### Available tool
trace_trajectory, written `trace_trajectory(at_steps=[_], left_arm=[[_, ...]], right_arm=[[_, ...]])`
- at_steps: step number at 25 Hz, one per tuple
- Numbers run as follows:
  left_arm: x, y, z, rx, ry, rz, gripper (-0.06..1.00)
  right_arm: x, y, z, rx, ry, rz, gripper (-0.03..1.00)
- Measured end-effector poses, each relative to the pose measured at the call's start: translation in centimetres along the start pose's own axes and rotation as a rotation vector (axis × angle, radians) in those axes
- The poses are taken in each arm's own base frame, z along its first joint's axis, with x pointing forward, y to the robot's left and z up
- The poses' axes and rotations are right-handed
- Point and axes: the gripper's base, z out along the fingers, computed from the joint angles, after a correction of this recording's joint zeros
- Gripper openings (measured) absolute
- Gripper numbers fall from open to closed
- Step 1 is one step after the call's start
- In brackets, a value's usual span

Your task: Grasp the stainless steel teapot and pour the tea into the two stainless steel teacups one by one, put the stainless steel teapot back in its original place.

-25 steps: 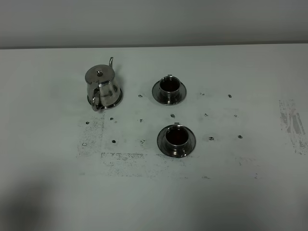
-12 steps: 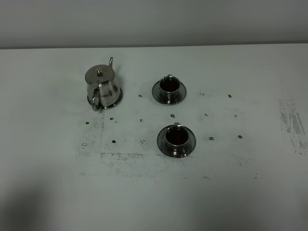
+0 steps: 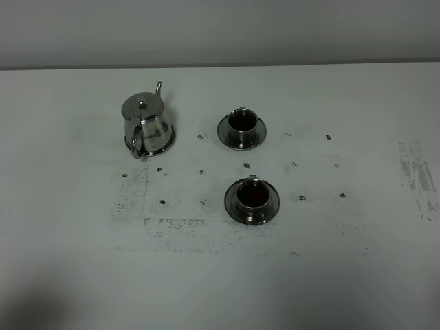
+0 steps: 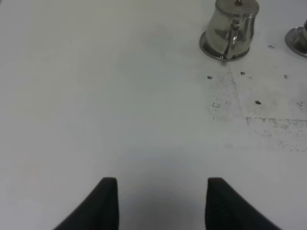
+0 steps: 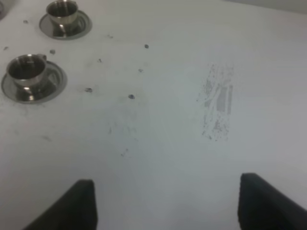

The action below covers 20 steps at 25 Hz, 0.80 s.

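The stainless steel teapot (image 3: pixel 146 126) stands upright at the table's back left on a round steel saucer (image 3: pixel 167 139), loop handle toward the front. The two stainless steel teacups sit on their saucers to its right, one further back (image 3: pixel 241 127) and one nearer (image 3: pixel 251 199); both hold dark liquid. Neither gripper shows in the exterior view. My left gripper (image 4: pixel 162 203) is open and empty, well short of the teapot (image 4: pixel 232 28). My right gripper (image 5: pixel 168 206) is open wide over bare table, far from the near cup (image 5: pixel 28 72) and the far cup (image 5: pixel 63 13).
The white table (image 3: pixel 344 275) carries small dark specks and scuffed patches, one in front of the teapot (image 3: pixel 172 227) and one at the right (image 3: pixel 416 172). A grey wall runs behind the table's far edge.
The teapot and both cups have not moved. The dark shadow at the lower left corner of the exterior view has shrunk.
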Motion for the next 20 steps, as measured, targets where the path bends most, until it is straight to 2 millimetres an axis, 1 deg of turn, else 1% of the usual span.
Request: trace_trajectory(at_steps=[4, 20], left_arm=[[0.00, -0.04, 0.00, 0.005, 0.000, -0.002, 0.37], [0.00, -0.07, 0.00, 0.008, 0.000, -0.002, 0.37]], right_arm=[[0.00, 0.00, 0.00, 0.000, 0.000, 0.000, 0.59], [0.00, 0.00, 0.00, 0.000, 0.000, 0.000, 0.59]])
